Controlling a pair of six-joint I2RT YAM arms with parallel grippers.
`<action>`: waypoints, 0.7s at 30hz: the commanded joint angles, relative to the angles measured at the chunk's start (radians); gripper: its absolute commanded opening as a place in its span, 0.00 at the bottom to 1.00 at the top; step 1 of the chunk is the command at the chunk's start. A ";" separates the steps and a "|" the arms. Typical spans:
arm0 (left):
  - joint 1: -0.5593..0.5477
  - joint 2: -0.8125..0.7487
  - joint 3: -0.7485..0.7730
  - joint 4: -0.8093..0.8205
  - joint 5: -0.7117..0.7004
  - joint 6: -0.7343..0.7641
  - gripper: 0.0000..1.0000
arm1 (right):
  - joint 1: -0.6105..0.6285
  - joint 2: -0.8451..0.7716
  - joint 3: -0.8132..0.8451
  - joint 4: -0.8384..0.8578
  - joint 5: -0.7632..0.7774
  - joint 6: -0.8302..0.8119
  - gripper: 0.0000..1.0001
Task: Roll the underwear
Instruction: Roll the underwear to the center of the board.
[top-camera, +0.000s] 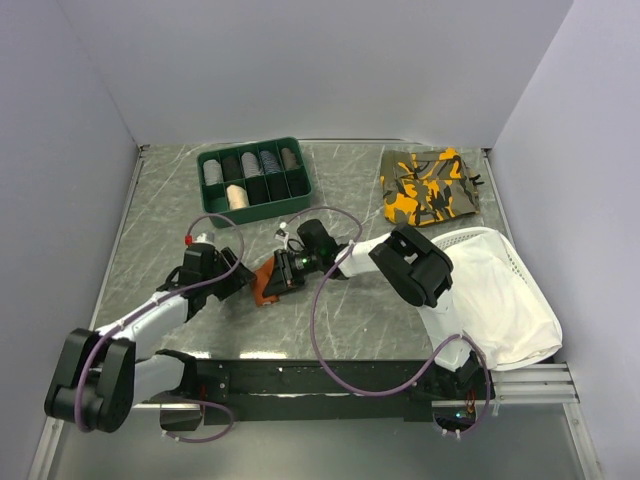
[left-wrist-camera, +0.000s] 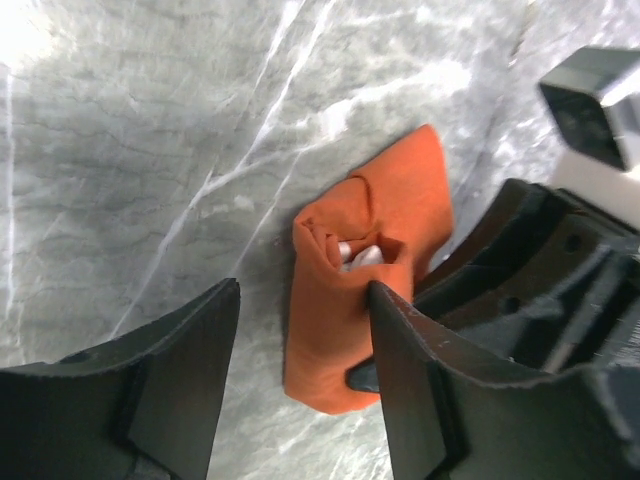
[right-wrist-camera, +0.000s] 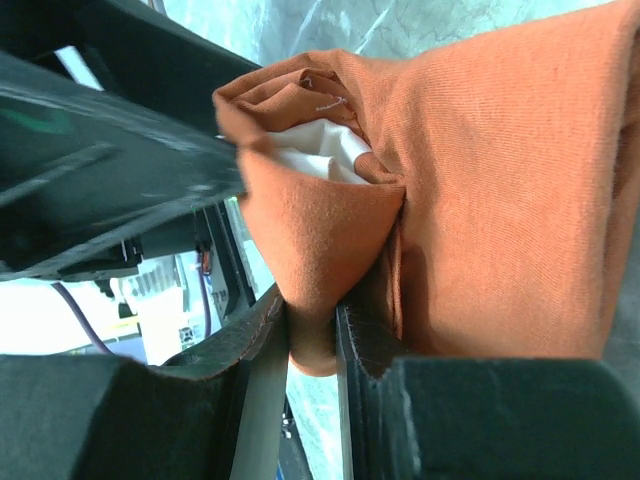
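Currently the right gripper (right-wrist-camera: 312, 345) is closed to a narrow slot, pinching a fold of the underwear (right-wrist-camera: 480, 180) between its fingertips. The rust-orange cloth bunches just ahead of them, with white showing in the roll's open end. The left gripper (left-wrist-camera: 300, 335) is wide open and holds nothing. One of its fingers (left-wrist-camera: 410, 380) sits against the bundle's edge, the other apart from it over the bare table (left-wrist-camera: 150, 150). The underwear lies on the table, right between the two grippers.
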 joint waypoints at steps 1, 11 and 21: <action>0.000 0.068 0.020 0.058 0.058 0.044 0.58 | -0.006 0.007 0.050 -0.039 -0.011 -0.043 0.27; 0.000 0.183 0.043 0.045 0.054 0.060 0.57 | -0.006 -0.122 0.050 -0.206 0.168 -0.170 0.54; -0.002 0.200 0.066 -0.021 0.026 0.049 0.57 | 0.121 -0.352 0.013 -0.425 0.791 -0.288 0.76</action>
